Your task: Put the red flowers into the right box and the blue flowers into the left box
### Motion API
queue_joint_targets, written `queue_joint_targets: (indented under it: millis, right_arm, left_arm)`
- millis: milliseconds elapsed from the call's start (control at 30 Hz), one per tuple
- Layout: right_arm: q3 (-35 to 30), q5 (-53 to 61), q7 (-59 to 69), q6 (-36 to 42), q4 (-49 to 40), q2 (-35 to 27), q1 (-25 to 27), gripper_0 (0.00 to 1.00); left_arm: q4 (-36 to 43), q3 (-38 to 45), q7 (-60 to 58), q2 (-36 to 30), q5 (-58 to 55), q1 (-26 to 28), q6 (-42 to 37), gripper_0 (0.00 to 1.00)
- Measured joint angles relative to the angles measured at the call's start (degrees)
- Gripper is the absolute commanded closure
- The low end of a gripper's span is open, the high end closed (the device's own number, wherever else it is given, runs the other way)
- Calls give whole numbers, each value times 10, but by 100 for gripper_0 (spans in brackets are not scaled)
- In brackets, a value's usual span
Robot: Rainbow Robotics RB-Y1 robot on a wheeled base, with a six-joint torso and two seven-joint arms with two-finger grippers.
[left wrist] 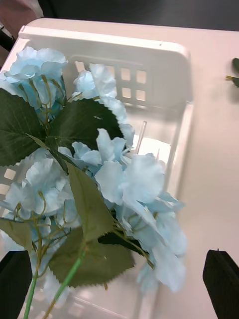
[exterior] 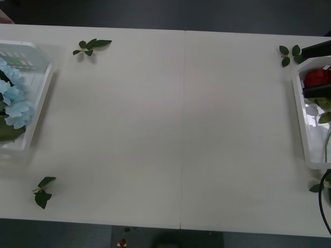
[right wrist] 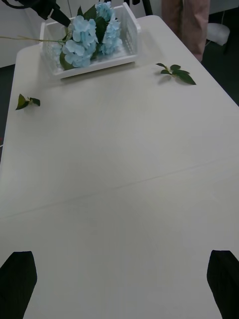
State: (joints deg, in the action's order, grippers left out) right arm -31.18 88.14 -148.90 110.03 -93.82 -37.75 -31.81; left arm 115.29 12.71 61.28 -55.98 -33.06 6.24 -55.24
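From my remote station, the left pincer [left wrist: 119, 286] hangs over the left box [left wrist: 180, 107] with its black fingers [left wrist: 223, 281] spread wide at the two lower corners of its wrist view, gripping nothing. Directly beneath it lie the blue flowers [left wrist: 134, 184], pale heads and broad serrated leaves heaped inside the box, one green stem running toward the near finger. The box's end wall is pierced by a grid of small square holes; I can read no label or writing on it.

The right pincer [right wrist: 119, 284] hovers over bare bench [exterior: 176, 129], fingers [right wrist: 17, 286] likewise wide apart and empty. In the front view I see dark parts of the right arm at the right edge, above the right box [exterior: 302, 137], which holds the red flowers [exterior: 316, 77] with green leaves and a stem beside them.

The left box sits at the bench's left edge, the right box at its right edge, well apart, with a broad open stretch of white surface between them. A faint seam runs across the middle of the bench. Four loose leaf sprigs lie near the corners: far left [exterior: 91, 46], near left [exterior: 42, 192], far right [exterior: 290, 54], and near right [exterior: 316, 187]. A dark cable [exterior: 324, 204] loops by the near right corner. Beyond the bench the floor is dark.
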Motion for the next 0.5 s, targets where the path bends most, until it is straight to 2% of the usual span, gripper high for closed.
queue_joint_targets:
  millis: [233,367,500]
  right_arm:
    - [0,0,0,0,0,0,0,0]
    - [0,0,0,0,0,0,0,0]
    - [0,0,0,0,0,0,0,0]
  left_arm:
    - [169,76,0,0,-77,15,-135,0]
    - [237,41,0,0,-79,-8,-155,0]
    - [248,-37,0,15,-76,-50,-120,0]
